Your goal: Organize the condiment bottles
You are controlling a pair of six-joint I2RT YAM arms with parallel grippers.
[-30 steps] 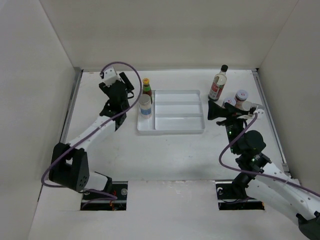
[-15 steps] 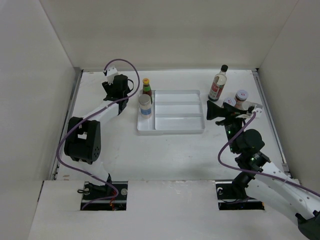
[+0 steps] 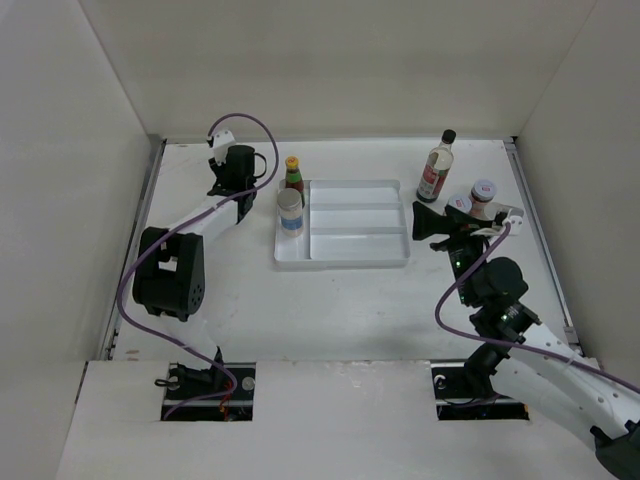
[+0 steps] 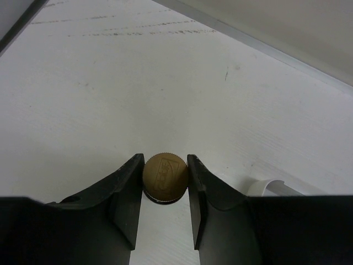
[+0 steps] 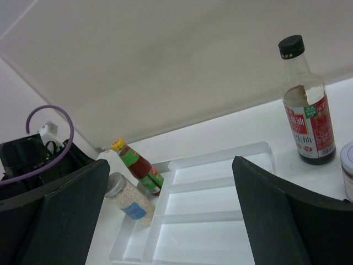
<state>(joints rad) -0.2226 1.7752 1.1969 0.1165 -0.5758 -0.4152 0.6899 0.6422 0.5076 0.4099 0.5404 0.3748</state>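
The left gripper is clamped on the ribbed cap of the tiny brown bottle. The bottle stands on the table, near the far-left corner of the divided tray.

Procedure:
- Lift straight up before traversing, and keep the bottle upright.
- Route clear of the yellow-capped sauce bottle and the white shaker at the tray's left end.
- Lower into a free compartment until seated, then release.

Note: the hold appears to be on the cap only, so move slowly to prevent slip.

The right gripper stands with jaws wide apart, near the tall black-capped bottle.

Change since one second ago: the left arm has lowered its gripper and its jaws have closed. The right arm and the visible bottles are unmoved.
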